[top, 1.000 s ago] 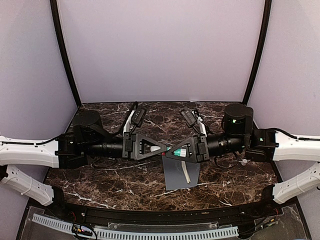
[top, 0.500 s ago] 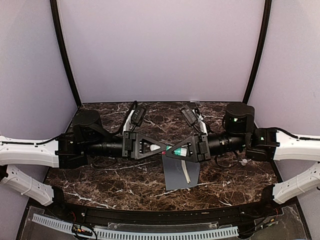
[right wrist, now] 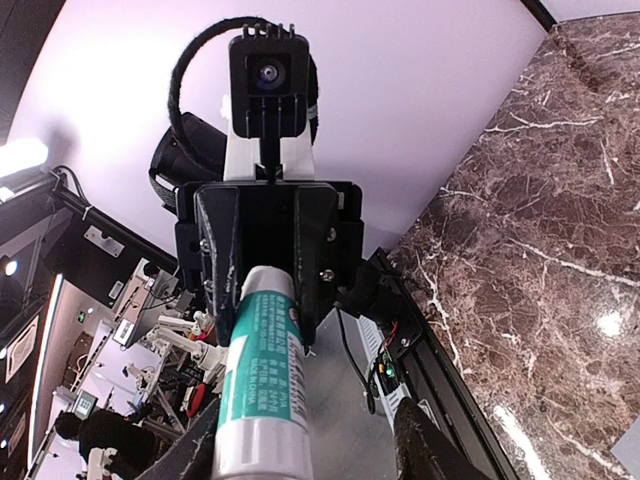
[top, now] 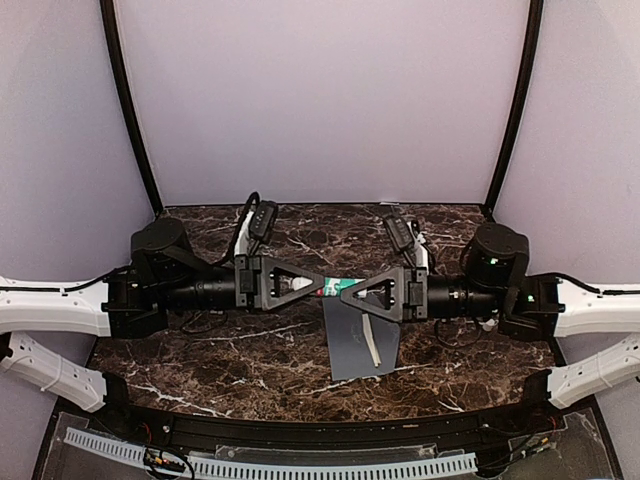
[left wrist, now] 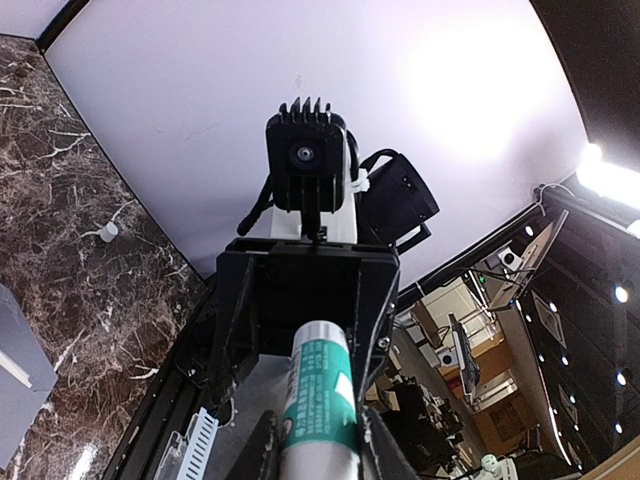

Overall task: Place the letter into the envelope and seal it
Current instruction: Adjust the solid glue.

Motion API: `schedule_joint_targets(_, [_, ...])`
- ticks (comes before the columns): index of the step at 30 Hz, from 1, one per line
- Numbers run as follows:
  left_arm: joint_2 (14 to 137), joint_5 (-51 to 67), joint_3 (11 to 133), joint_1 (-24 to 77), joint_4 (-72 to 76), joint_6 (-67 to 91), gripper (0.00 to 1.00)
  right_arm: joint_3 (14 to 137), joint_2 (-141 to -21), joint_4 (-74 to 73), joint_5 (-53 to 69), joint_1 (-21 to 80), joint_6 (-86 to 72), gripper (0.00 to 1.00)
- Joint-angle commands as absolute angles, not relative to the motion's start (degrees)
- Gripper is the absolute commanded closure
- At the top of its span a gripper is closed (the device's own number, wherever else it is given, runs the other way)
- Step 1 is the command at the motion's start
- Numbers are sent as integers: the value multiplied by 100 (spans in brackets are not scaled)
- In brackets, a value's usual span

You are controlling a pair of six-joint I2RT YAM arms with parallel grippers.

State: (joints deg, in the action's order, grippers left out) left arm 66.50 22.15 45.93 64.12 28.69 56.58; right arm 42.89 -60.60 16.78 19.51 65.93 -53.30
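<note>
– Left gripper (top: 322,288): what has it got?
– It's clenched on the glue stick (left wrist: 318,400). The white-and-green tube is pinched between both fingers, mid-frame in the top view.
– And the right gripper (top: 345,293)?
– Its jaws are apart around the tube's other end. The right wrist view shows a gap on one side, so it isn't gripping.
– Where's the envelope (top: 350,345)?
– Flat on the marble table (top: 200,350), lower middle of the top view, just under the two gripper tips. I can't tell whether the letter is inside.
– What could go wrong?
– Only one gripper holds the tube. If the right jaws brush it while backing off, it could twist or slip and drop onto the envelope. I can't tell whether the cap is on, and bare glue could smear the wrong spot.
</note>
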Motion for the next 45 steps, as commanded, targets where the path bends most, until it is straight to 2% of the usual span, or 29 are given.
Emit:
schedule_joint_targets(1, [6467,2106,4486,6408,3101,5575,99,4343,-6042,2172,1611,6714,-5509,49])
schedule_joint_targets(13, [6501,2218,4461,6408,3149,5634,100,4686,-6453,2356,1753,6874,-5458,70])
schedule_joint_targets(30, [6551,2330,4422,6408,3182,5690,100,4843,-6643,2452,1770,6952,-5423,76])
schedule_joint_targets(37, [6573,2345,4427,6407,3137,5666,100,4794,-6606,2406,1628,6944,-5423,89])
schedule_joint_targets(39, [6570,2316,4444,6407,3061,5650,96,4750,-6550,2372,1546,6944,-5423,92])
schedule_joint_targets(41, [6551,2222,4457,6407,2940,5628,82,4721,-6460,2214,1416,6949,-5387,94])
schedule_joint_targets(42, [6516,2109,4489,6407,2759,5593,65,4720,-6396,2058,1317,6944,-5357,94])
schedule_joint_targets(43, [6488,2039,4508,6407,2636,5565,57,4727,-6329,1848,1205,6948,-5325,94])
schedule_joint_targets(44, [6419,1883,4570,6407,2358,5472,44,4733,-6250,1635,1058,6951,-5292,95])
schedule_joint_targets(45, [6382,1820,4645,6403,2220,5416,39,4741,-6163,1362,893,6945,-5271,95])
